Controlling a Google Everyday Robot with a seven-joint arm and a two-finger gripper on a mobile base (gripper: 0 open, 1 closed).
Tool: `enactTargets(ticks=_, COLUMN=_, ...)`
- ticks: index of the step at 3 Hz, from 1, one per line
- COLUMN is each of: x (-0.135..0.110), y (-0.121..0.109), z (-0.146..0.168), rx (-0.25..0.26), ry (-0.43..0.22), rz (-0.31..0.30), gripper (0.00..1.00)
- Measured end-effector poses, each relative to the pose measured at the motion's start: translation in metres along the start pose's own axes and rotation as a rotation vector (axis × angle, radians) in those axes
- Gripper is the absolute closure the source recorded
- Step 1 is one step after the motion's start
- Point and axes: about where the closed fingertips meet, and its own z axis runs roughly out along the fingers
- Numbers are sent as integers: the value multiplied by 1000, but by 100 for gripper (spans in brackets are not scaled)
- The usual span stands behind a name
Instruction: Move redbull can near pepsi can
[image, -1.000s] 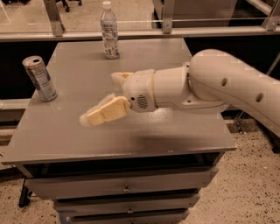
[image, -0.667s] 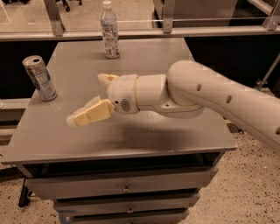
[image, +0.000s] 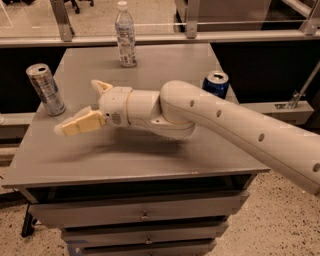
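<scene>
The redbull can (image: 45, 89), slim and silver with blue patches, stands upright near the left edge of the grey table (image: 150, 155). The pepsi can (image: 216, 84), dark blue with a silver top, stands at the right edge, partly hidden behind my arm. My gripper (image: 80, 107) is open and empty, with one cream finger (image: 82, 124) low and the other (image: 101, 86) higher. It hovers over the table just right of the redbull can, not touching it.
A clear plastic bottle (image: 125, 35) with a white cap stands at the table's back middle. My white arm (image: 225, 122) crosses the table from the right. Drawers (image: 145, 216) sit below the tabletop. A railing runs behind the table.
My gripper has moved left across the table toward the redbull can. The arm has shifted, so the pepsi can now shows behind it.
</scene>
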Motion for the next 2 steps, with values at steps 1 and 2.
enactTargets(ticks=1, x=-9, y=-11, z=32, rx=-11, ry=-60, rz=-15, gripper=0)
enactTargets(ticks=2, x=-15, y=-17, z=61, rx=-32, ry=-98, rz=-26, gripper=0)
